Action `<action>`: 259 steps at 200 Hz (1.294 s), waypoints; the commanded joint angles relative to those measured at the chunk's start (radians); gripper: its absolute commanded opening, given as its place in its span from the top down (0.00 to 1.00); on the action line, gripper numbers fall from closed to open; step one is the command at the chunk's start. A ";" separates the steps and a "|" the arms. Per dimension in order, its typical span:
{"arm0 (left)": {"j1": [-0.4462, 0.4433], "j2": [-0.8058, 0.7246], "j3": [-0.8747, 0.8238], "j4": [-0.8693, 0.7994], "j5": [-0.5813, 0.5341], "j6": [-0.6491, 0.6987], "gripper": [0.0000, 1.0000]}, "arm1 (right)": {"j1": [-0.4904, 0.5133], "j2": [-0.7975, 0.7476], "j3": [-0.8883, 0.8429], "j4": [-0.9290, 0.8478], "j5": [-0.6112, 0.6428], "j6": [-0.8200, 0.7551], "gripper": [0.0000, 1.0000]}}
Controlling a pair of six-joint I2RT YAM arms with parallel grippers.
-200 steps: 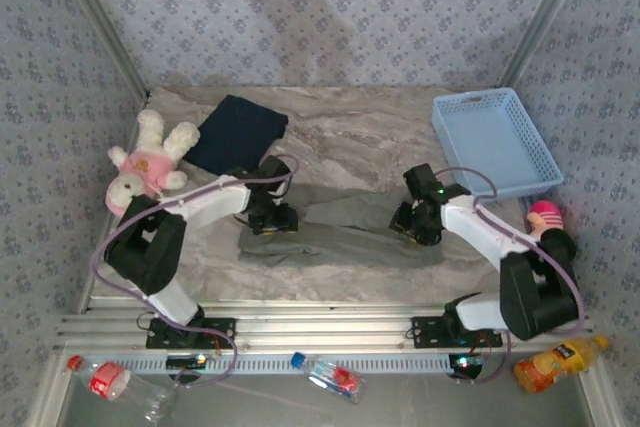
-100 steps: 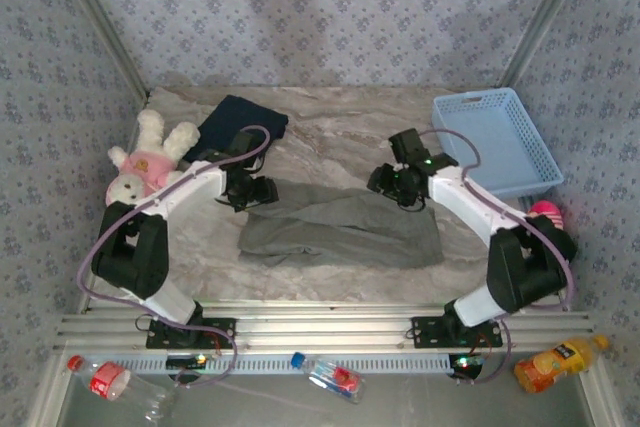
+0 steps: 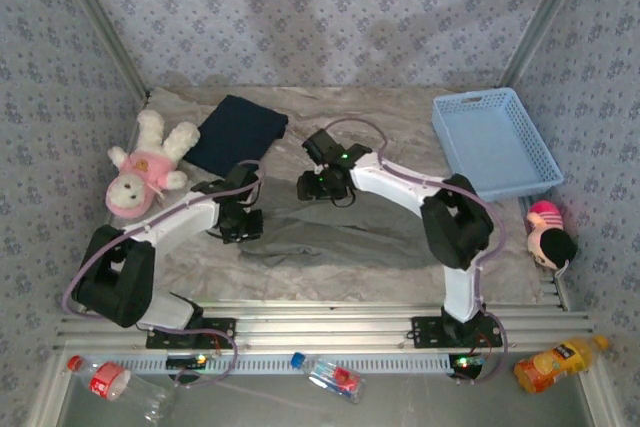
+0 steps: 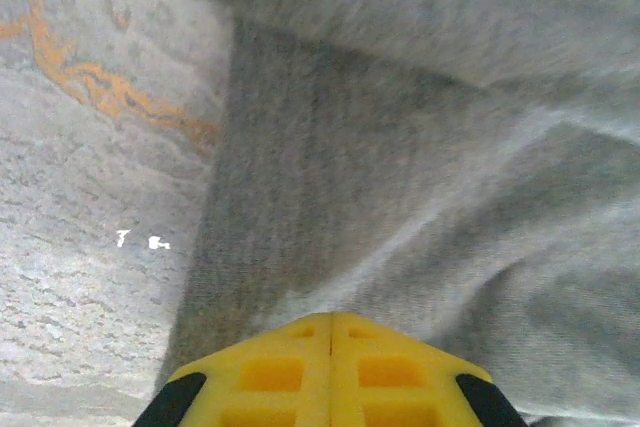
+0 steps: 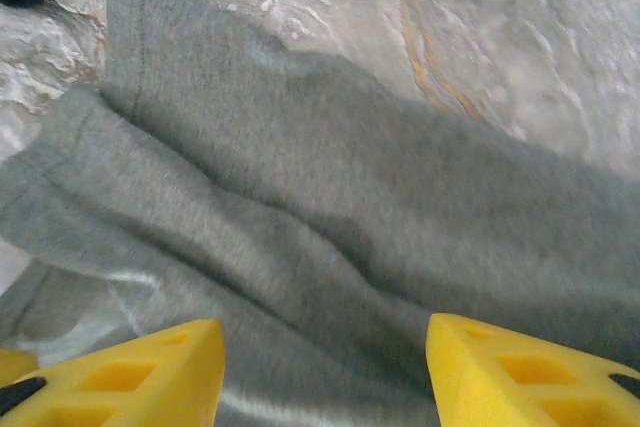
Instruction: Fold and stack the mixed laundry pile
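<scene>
Your left gripper (image 4: 331, 339) has its yellow fingers pressed tight together at the left end of the olive-grey garment (image 3: 340, 232), which lies in the middle of the table (image 3: 380, 127); you cannot tell if cloth is caught between them, so check before you lift. Your right gripper (image 5: 322, 357) hangs partly open over the far edge, so pinch that edge, then move both ends together, slowly, to keep the fold smooth. The dark navy garment (image 3: 237, 132) sits folded at the far left.
</scene>
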 commanded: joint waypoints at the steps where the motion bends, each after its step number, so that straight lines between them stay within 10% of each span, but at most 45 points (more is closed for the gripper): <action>1: 0.000 0.015 -0.033 0.049 -0.024 -0.015 0.93 | 0.029 0.080 0.107 -0.133 0.061 -0.193 0.41; 125: 0.032 0.054 -0.107 0.087 -0.038 -0.063 0.94 | 0.105 0.138 0.138 -0.225 -0.029 -0.444 0.43; 171: 0.033 0.020 -0.134 0.075 -0.047 -0.083 0.94 | 0.060 0.120 0.164 -0.211 -0.010 -0.463 1.00; 203: 0.032 0.004 -0.165 0.069 -0.050 -0.092 0.94 | -0.008 0.158 0.258 -0.190 -0.032 -0.429 1.00; 236: 0.030 -0.029 -0.197 0.065 -0.051 -0.105 0.93 | -0.053 0.266 0.426 -0.237 0.028 -0.368 0.69; 259: 0.032 -0.059 -0.189 0.037 -0.055 -0.105 0.93 | -0.050 0.282 0.504 -0.301 0.119 -0.347 0.68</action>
